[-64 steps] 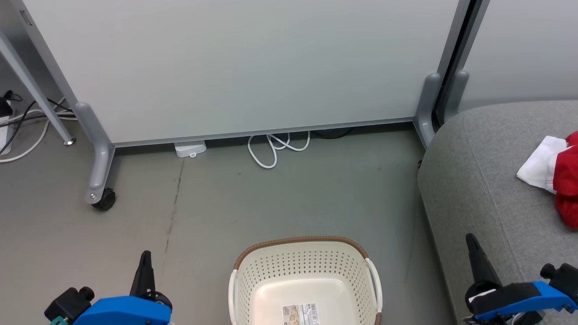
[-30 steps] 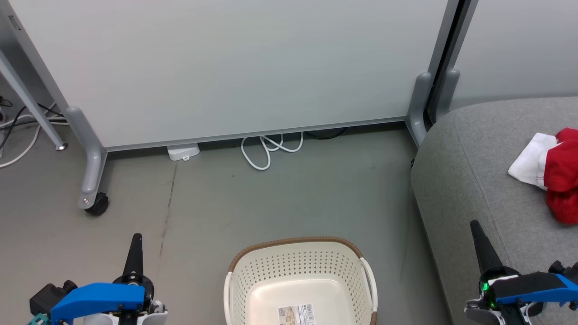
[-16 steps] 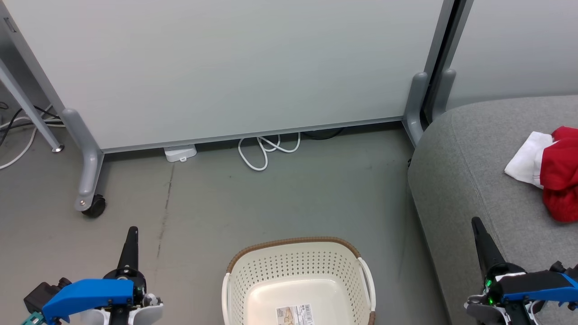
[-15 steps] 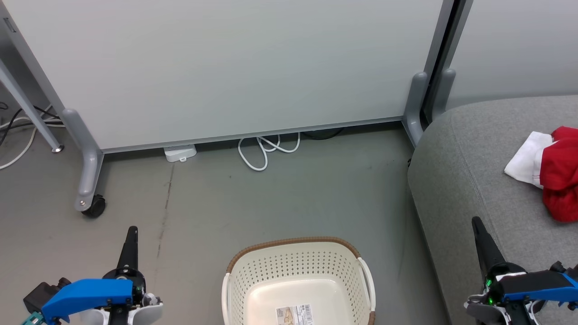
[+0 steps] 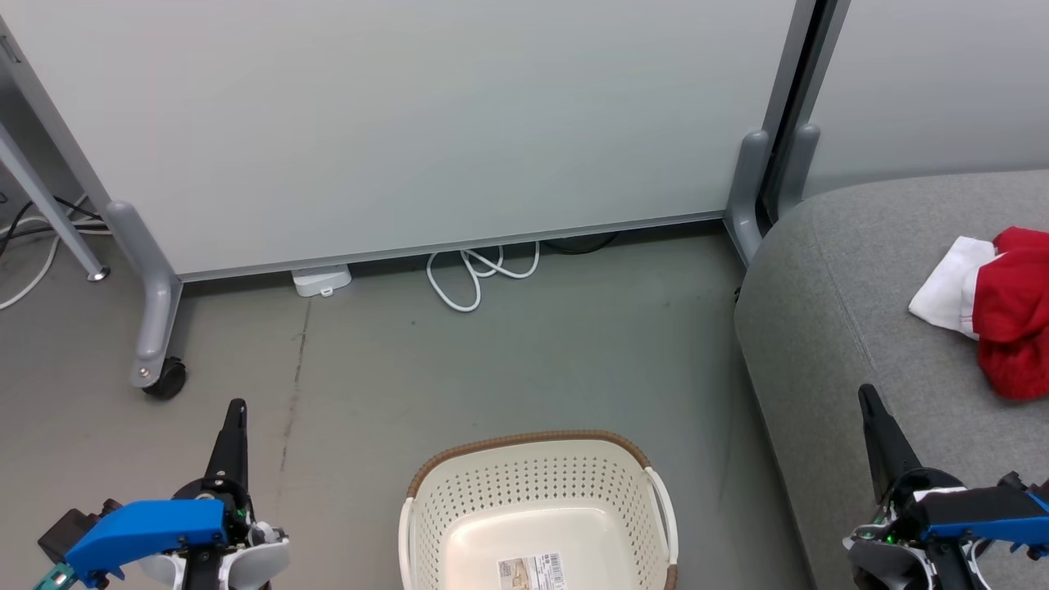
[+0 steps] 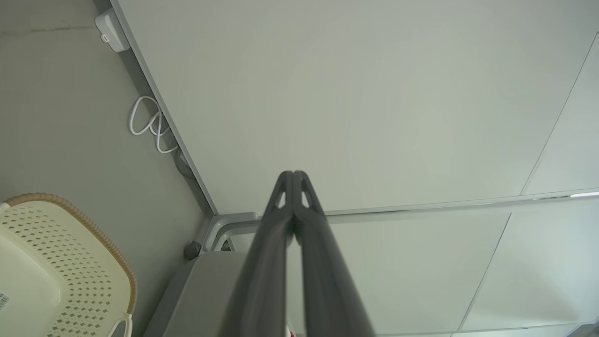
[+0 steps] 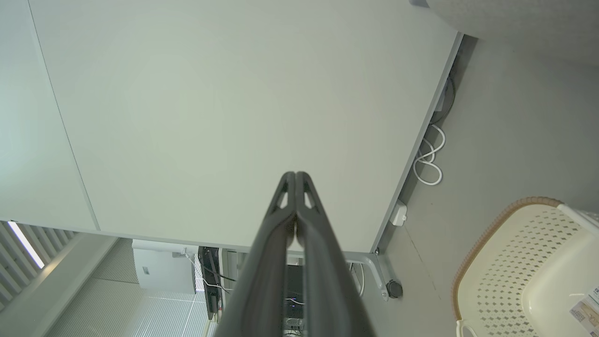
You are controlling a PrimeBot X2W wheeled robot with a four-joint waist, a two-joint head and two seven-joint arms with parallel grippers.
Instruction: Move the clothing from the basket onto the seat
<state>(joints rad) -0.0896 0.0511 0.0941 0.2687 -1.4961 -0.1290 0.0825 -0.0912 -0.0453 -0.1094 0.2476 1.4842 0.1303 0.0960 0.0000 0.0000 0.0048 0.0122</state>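
The cream basket with a brown rim stands on the floor at the bottom centre, holding nothing but a barcode sticker. Red clothing with white fabric beside it lies on the grey seat at the right edge. My left gripper is shut at the lower left, apart from the basket. My right gripper is shut at the lower right, over the seat's front edge. The wrist views show both pairs of fingers pressed together, with the basket to one side.
A large white wheeled panel stands behind the floor area, with a caster, a white cable loop and a small white box at its base. More cables lie far left.
The camera has shifted, sliding the scene a little to the left. Both grippers stay shut and low; the left one has risen slightly in view. The clothing and basket lie as before.
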